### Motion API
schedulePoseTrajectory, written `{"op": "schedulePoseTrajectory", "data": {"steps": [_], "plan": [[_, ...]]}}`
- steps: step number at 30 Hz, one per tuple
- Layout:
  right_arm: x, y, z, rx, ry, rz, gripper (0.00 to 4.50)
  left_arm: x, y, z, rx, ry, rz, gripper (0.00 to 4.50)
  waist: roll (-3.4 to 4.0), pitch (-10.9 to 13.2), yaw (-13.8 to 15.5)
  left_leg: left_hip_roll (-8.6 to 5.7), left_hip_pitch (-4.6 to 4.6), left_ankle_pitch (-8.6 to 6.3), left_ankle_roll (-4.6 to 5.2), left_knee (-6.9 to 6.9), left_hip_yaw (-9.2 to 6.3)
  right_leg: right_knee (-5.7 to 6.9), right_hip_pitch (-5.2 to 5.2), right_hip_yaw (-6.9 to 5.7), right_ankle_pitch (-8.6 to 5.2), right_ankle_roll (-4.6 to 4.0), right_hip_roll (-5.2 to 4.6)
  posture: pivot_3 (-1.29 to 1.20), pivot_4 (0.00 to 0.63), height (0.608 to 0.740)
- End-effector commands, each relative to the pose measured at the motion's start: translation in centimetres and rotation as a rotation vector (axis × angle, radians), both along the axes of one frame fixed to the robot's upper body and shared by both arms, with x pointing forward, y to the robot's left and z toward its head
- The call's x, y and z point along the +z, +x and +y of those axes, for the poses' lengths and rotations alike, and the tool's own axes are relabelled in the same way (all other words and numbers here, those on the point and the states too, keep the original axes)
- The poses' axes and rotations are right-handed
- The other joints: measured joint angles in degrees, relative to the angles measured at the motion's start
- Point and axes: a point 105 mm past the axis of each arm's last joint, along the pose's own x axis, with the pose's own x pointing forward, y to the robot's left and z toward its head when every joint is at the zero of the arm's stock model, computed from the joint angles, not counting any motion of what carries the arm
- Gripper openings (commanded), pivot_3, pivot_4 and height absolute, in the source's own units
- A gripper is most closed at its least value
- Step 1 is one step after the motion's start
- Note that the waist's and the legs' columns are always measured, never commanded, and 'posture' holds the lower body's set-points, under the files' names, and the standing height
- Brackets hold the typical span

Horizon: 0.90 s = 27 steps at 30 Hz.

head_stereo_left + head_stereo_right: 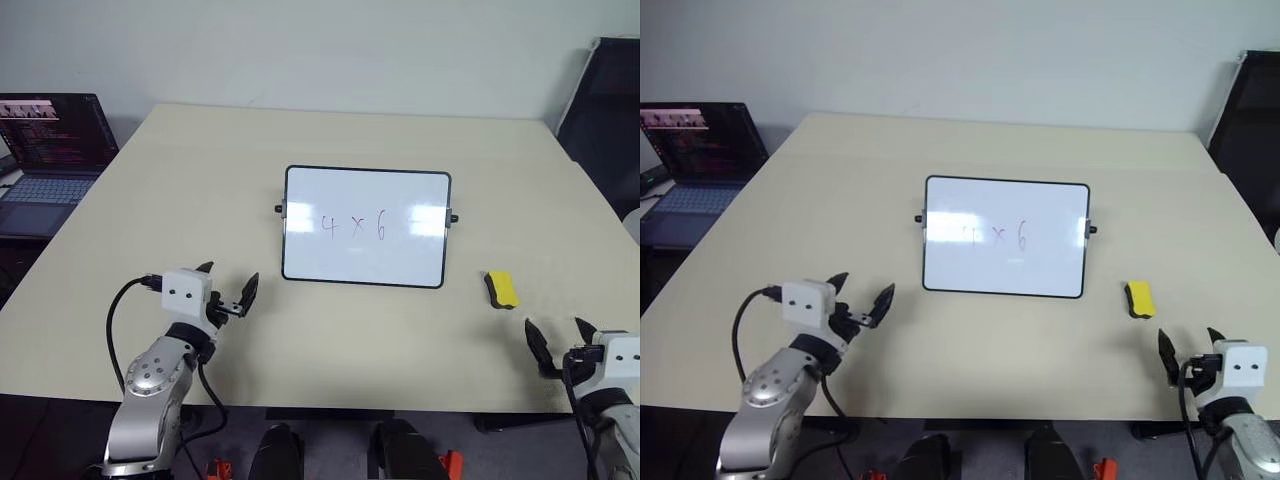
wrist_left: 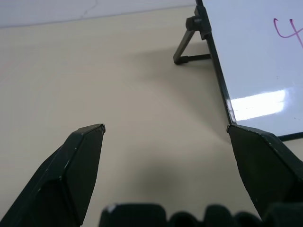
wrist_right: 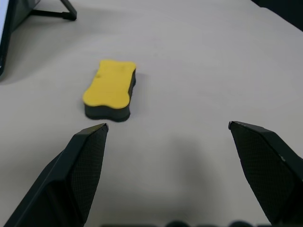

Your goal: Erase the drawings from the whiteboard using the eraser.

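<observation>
Whiteboard [image 1: 366, 227] propped upright on the table [image 1: 200, 180], "4 x 6" drawings [image 1: 354, 226] unwiped at its middle. Eraser [image 1: 501, 289] lying flat just right of the whiteboard's lower right corner, yellow side up, untouched. Right gripper [image 1: 557, 343] spread wide nearer than the eraser, likely lined up for a grasp. Left gripper [image 1: 229, 285] equally wide, empty, near the whiteboard's lower left corner. Strokes faint under glare; whiteboard's rear stand mostly hidden.
</observation>
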Motion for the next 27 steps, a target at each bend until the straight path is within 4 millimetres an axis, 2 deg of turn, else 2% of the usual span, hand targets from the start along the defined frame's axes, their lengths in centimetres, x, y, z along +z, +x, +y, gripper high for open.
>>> {"op": "schedulePoseTrajectory", "data": {"steps": [1,3,6,10,16,17,22,27], "plan": [[1.0,0.0,0.4,0.008,-0.008,-0.03,4.46,0.9,0.4,-1.3,-0.065,0.001,-0.033,4.5,0.0,0.0,0.0,-0.01,0.01,0.0,0.0,0.0,0.0,0.0,0.0,0.0,0.0,0.0,0.0,0.0,0.15,0.74],[1.1,-0.2,0.6,-0.004,-0.016,-0.034,4.46,1.0,0.5,-0.9,-0.047,0.007,-0.045,4.5,0.0,0.0,-0.1,0.0,0.02,-0.03,-0.05,0.01,-0.01,0.01,-0.01,-0.01,0.0,0.0,-0.01,0.0,0.15,0.74],[2.0,-0.7,2.1,0.038,-0.018,-0.054,4.46,1.4,0.6,-0.7,-0.039,0.008,-0.06,4.5,0.01,0.0,0.0,0.0,0.02,-0.02,-0.03,0.0,-0.01,0.02,-0.02,-0.01,0.0,0.0,-0.01,0.0,0.15,0.74],[2.5,-0.7,4.2,0.1,-0.001,-0.063,4.46,2.0,0.4,-1.6,-0.152,0.056,-0.087,4.5,0.0,0.0,0.0,0.02,0.0,-0.02,-0.02,-0.08,-0.01,0.0,-0.01,-0.02,0.0,0.0,0.01,0.0,0.15,0.74],[3.0,-0.1,6.9,0.215,-0.014,-0.057,4.46,3.3,0.2,-1.9,-0.328,0.095,-0.126,4.5,0.0,0.0,0.0,0.0,0.0,-0.02,-0.03,-0.05,0.0,0.01,-0.08,-0.01,0.0,-0.01,-0.02,0.0,0.15,0.74],[2.7,-0.1,7.7,0.226,-0.014,-0.05,4.46,3.1,0.3,-1.3,-0.348,0.095,-0.117,4.5,0.0,0.0,0.1,0.0,0.0,-0.02,-0.03,-0.05,0.0,0.01,-0.08,-0.01,0.0,-0.01,-0.02,0.0,0.15,0.74],[3.0,-0.8,8.9,0.25,-0.016,-0.037,4.46,4.3,1.8,-1.7,-0.437,0.112,-0.133,4.5,-0.01,0.0,0.5,0.01,-0.02,-0.02,-0.02,-0.07,0.0,0.0,-0.08,-0.05,0.0,-0.01,-0.02,0.0,0.15,0.74],[3.2,-0.9,8.7,0.212,-0.03,-0.05,4.46,4.7,2.6,-3.1,-0.509,0.107,-0.146,4.5,-0.03,0.0,0.4,0.01,-0.06,-0.01,-0.02,-0.06,0.0,0.0,0.09,-0.05,0.0,-0.01,-0.02,0.0,0.15,0.74]]}}
